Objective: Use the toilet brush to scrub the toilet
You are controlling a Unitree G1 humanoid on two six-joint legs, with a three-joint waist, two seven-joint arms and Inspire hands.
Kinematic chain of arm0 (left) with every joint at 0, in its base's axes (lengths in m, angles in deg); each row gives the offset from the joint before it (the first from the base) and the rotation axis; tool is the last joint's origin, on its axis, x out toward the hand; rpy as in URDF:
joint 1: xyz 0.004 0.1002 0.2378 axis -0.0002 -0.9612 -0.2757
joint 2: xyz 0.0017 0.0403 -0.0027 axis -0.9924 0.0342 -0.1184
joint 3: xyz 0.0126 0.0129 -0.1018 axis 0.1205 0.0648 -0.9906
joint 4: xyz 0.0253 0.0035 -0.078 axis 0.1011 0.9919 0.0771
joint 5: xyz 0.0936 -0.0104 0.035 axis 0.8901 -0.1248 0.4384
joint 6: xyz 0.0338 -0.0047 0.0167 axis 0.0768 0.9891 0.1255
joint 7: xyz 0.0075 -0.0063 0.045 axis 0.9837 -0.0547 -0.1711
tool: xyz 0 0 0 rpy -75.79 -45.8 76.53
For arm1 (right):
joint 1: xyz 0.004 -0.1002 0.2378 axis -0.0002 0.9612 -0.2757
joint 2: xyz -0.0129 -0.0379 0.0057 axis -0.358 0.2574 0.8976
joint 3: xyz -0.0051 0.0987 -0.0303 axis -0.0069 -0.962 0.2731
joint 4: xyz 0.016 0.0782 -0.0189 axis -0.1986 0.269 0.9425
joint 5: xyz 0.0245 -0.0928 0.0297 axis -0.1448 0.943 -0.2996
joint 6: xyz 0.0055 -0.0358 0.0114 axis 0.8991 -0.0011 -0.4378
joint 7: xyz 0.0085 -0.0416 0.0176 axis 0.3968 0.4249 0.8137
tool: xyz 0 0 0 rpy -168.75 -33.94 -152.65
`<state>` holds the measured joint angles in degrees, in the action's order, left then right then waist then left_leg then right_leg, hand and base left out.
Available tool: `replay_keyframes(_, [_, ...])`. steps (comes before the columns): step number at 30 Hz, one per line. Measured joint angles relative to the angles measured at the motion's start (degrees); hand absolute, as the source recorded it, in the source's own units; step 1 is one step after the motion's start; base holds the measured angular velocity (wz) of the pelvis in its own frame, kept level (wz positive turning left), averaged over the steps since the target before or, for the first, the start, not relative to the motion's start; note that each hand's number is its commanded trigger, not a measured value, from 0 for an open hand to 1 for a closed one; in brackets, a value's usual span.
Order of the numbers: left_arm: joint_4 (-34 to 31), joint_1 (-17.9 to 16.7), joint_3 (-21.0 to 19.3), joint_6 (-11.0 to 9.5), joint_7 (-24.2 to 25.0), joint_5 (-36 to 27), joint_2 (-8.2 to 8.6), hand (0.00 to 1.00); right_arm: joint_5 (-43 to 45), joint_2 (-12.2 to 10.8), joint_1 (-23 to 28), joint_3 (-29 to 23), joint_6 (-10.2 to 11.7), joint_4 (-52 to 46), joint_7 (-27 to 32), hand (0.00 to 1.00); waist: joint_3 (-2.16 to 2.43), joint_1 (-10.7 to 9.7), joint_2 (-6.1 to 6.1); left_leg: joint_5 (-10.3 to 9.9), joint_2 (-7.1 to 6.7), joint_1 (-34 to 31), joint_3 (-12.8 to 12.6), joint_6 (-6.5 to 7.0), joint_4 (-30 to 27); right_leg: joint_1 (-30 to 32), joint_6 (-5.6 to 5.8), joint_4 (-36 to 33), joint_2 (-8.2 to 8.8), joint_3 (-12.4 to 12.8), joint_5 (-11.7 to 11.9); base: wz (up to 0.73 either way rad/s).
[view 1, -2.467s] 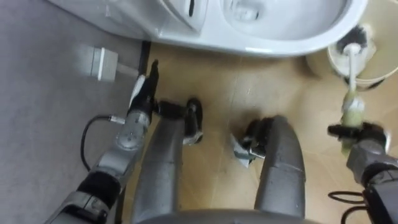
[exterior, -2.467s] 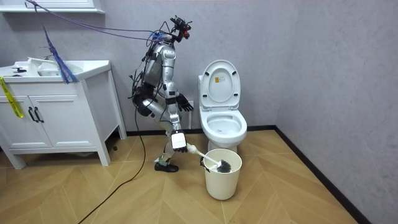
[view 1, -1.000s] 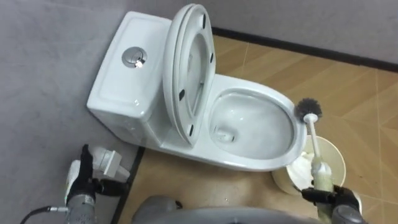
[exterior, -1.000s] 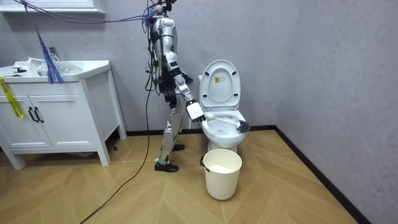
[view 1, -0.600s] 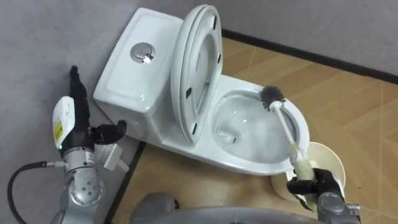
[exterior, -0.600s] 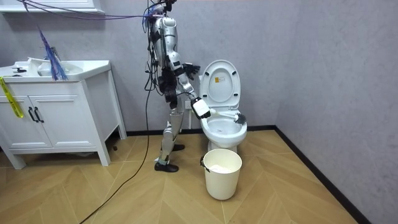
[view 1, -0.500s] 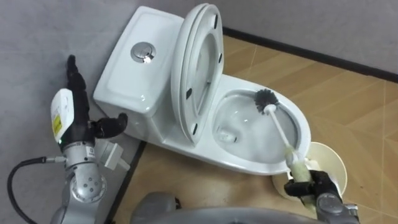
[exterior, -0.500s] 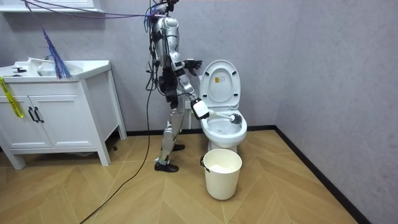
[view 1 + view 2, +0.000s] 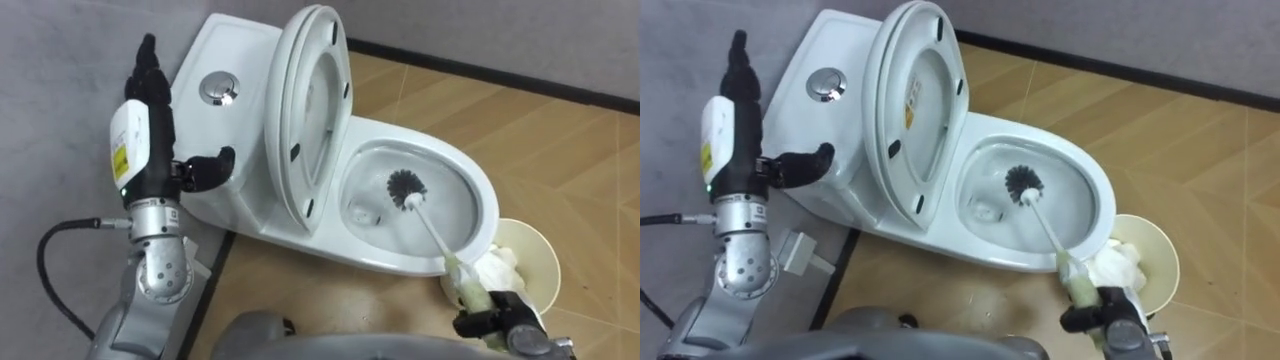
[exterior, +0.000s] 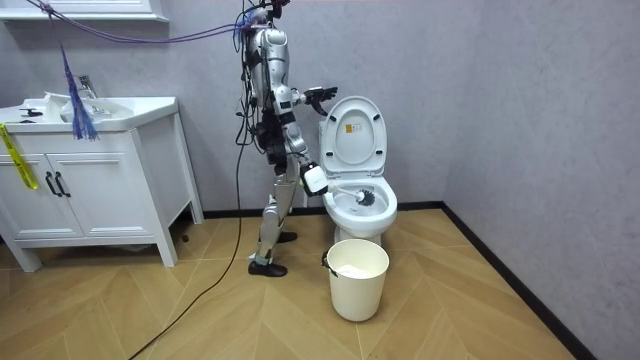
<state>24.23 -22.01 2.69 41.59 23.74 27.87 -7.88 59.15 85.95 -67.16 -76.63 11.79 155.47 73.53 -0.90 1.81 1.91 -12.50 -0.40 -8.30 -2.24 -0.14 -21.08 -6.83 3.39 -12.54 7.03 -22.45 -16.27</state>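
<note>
Low, right hand (image 9: 497,323) clasps brush (image 9: 406,188) slanting into toilet (image 9: 250,45) (left hand (image 9: 148,118) upright).

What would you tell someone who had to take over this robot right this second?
Right hand: shut on the grip of the white-handled toilet brush with dark bristles.
Left hand: open, raised beside the tank, holding nothing.
White ceramic toilet: lid and seat up; brush head inside the bowl.
Cream round bucket: on the floor beside the bowl.
Done: brush is in the bowl. Left: probably scrubbing round the bowl, then parking the brush in the bucket.
</note>
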Motion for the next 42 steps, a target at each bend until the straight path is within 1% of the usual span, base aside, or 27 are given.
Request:
replay_keyframes(7, [0.00,-0.13,0.21,0.11,3.81,0.07,-0.05,0.00,5.57,0.01,-0.40,-0.05,-0.10,-0.10,0.05,1.00,0.14,0.04,0.21,0.00,0.12,0.11,-0.62,0.00,0.21,0.29,0.00,-0.12,0.05,0.53,0.01,-0.04])
replay_keyframes(11, [0.05,-0.38,0.42,0.23,6.71,0.04,-0.06,0.00,8.41,0.15,-1.37,-0.12,-0.71,-0.36,0.01,1.00,0.24,0.09,0.35,0.00,0.19,0.46,-1.10,0.01,0.38,0.29,0.02,-0.14,0.07,1.16,0.03,-0.06])
replay_keyframes(14, [0.08,-1.02,1.25,0.52,8.73,0.06,-0.07,0.00,10.46,0.35,-1.87,-0.11,-0.81,-0.92,-0.09,1.00,0.47,-0.06,0.73,0.00,0.32,0.46,-1.54,0.00,0.45,0.47,0.01,-0.12,0.03,1.47,0.04,-0.06])
replay_keyframes(16, [0.99,-1.05,2.09,0.97,10.19,0.05,-0.20,0.00,11.20,0.60,-1.77,-0.12,-1.43,-1.74,-1.35,1.00,0.76,0.05,1.13,0.00,0.33,0.44,-1.54,0.00,0.45,0.46,-0.01,-0.11,0.01,1.45,0.05,0.00])
replay_keyframes(17, [1.32,-1.07,2.20,1.00,10.33,0.05,-0.21,0.00,11.36,0.66,-1.76,-0.12,-1.74,-2.15,-1.63,1.00,0.77,0.05,1.15,0.00,0.34,0.43,-1.54,0.00,0.44,0.46,-0.01,-0.10,0.00,1.43,0.06,0.00])
replay_keyframes(21, [4.87,-1.05,2.26,1.81,11.38,0.32,-0.30,0.00,11.82,0.75,-1.64,-0.18,-2.07,-3.22,-1.82,1.00,0.92,-0.06,0.82,0.00,0.39,0.05,-1.47,0.00,0.30,0.64,-0.03,-0.03,-0.07,1.28,0.25,0.00])
replay_keyframes(22, [6.11,-1.05,2.25,2.26,11.39,0.85,-0.34,0.00,12.22,0.88,-1.70,-0.18,-2.12,-3.23,-1.91,1.00,1.00,-0.07,0.60,0.00,0.40,-0.22,-1.45,0.00,0.25,0.91,-0.04,-0.05,-0.07,1.29,0.26,0.00])
replay_keyframes(24, [7.22,-1.07,2.25,3.23,11.46,1.28,-0.37,0.00,12.69,1.08,-1.68,-0.18,-2.40,-3.22,-2.07,1.00,1.00,-0.11,0.27,0.00,0.40,-0.53,-1.37,0.00,0.22,1.22,-0.05,-0.14,-0.07,1.19,0.26,0.03])
replay_keyframes(26, [7.85,-0.99,2.24,3.47,11.47,1.27,-0.47,0.00,12.91,1.25,-1.74,-0.17,-2.66,-3.22,-2.17,1.00,1.10,0.02,-0.10,0.01,0.38,-1.24,-1.12,0.02,0.12,1.80,-0.07,-0.31,-0.09,1.02,0.28,0.05])
replay_keyframes(27, [8.33,-0.82,2.27,3.47,11.58,1.20,-0.51,0.00,12.97,1.25,-2.11,-0.06,-3.18,-3.30,-2.22,1.00,1.01,0.18,-0.33,0.11,0.38,-1.56,-1.05,0.08,0.12,2.25,-0.07,-0.73,0.00,0.99,0.27,0.00])
replay_keyframes(28, [9.03,-0.51,2.35,3.40,11.67,1.20,-0.50,0.00,13.54,1.31,-3.02,-0.06,-3.68,-3.27,-2.38,1.00,1.03,0.14,-0.65,0.32,0.40,-2.14,-0.96,0.15,0.11,3.26,-0.07,-1.51,0.15,1.05,0.27,0.00])
replay_keyframes(29, [9.63,-0.11,2.48,3.26,11.71,1.23,-0.48,0.00,13.98,1.40,-3.47,-0.06,-3.69,-3.27,-2.42,1.00,0.95,0.12,-0.73,0.47,0.38,-2.29,-0.94,0.17,0.21,3.64,-0.07,-1.75,0.24,1.10,0.27,-0.03])
replay_keyframes(30, [11.14,0.94,2.86,2.71,11.65,1.25,-0.45,0.00,14.93,1.76,-4.49,-0.06,-3.66,-3.22,-2.43,1.00,0.39,0.17,-0.74,0.85,0.23,-2.45,-0.81,0.31,0.46,4.13,-0.07,-2.18,0.47,1.14,0.26,0.00])
replay_keyframes(32, [13.68,2.38,3.22,1.16,11.30,1.28,-0.40,0.00,15.97,2.81,-5.79,0.03,-3.67,-3.06,-2.27,1.00,0.45,0.36,-1.39,1.12,-0.02,-3.63,-0.79,0.56,0.26,5.29,-0.06,-2.51,0.71,1.04,0.26,0.03])
replay_keyframes(33, [14.96,3.22,3.58,0.26,11.11,1.19,-0.40,0.00,16.62,3.71,-6.77,0.05,-3.64,-3.04,-2.07,1.00,0.47,0.52,-2.00,1.26,-0.08,-4.65,-0.74,0.77,-0.14,6.50,-0.06,-3.44,0.93,0.97,0.26,0.03])
replay_keyframes(34, [15.39,4.05,3.72,-0.22,11.06,1.22,-0.47,0.00,17.55,4.41,-7.87,0.14,-3.59,-2.90,-1.42,1.00,0.41,1.00,-2.43,1.36,0.00,-5.99,-0.82,0.92,-0.65,8.02,-0.05,-4.50,1.09,1.05,0.24,0.00])
replay_keyframes(35, [15.76,4.51,3.94,-0.43,11.05,1.26,-0.49,0.00,18.09,4.74,-8.30,0.38,-3.59,-2.76,-0.92,1.00,0.39,1.44,-2.44,1.48,0.02,-6.55,-0.88,1.01,-0.73,8.76,-0.05,-4.84,1.16,1.14,0.24,0.00])
replay_keyframes(37, [17.35,6.99,5.07,-1.39,10.02,1.29,-0.39,0.00,21.51,5.60,-10.36,1.24,-3.76,-1.31,1.03,1.00,0.11,2.55,-2.26,2.34,-0.15,-8.65,-0.80,1.32,-0.84,11.63,-0.06,-6.90,1.75,1.14,0.23,0.00])
replay_keyframes(38, [17.67,7.66,5.44,-1.55,9.81,1.28,-0.37,0.00,22.44,5.90,-10.80,1.50,-3.79,-0.97,1.42,1.00,0.02,2.91,-2.37,2.42,-0.15,-9.26,-0.79,1.38,-1.11,12.41,-0.06,-7.59,1.87,1.15,0.22,0.00])
replay_keyframes(39, [17.82,8.95,6.21,-1.55,9.55,1.26,-0.43,0.00,24.50,6.66,-11.81,2.31,-4.34,-0.79,1.97,1.00,-0.26,3.50,-2.73,2.48,-0.13,-11.01,-0.65,1.51,-2.16,14.01,-0.06,-8.69,2.02,1.16,0.18,0.00])
replay_keyframes(41, [17.80,11.14,6.98,-1.56,9.37,2.58,-0.49,0.00,27.41,8.04,-13.66,4.07,-4.86,-0.52,3.02,1.00,-0.34,4.44,-2.96,2.88,-0.29,-14.31,-0.79,2.01,-3.33,17.77,-0.24,-11.59,2.88,1.22,-0.26,0.00])
replay_keyframes(42, [17.80,12.78,7.61,-1.57,9.02,3.49,-0.55,0.00,28.41,9.19,-14.78,5.25,-4.91,-0.41,3.52,1.00,-0.49,5.26,-3.05,3.03,-0.34,-16.72,-0.84,2.27,-4.51,20.63,-0.39,-13.81,3.46,1.45,-0.62,-0.05])
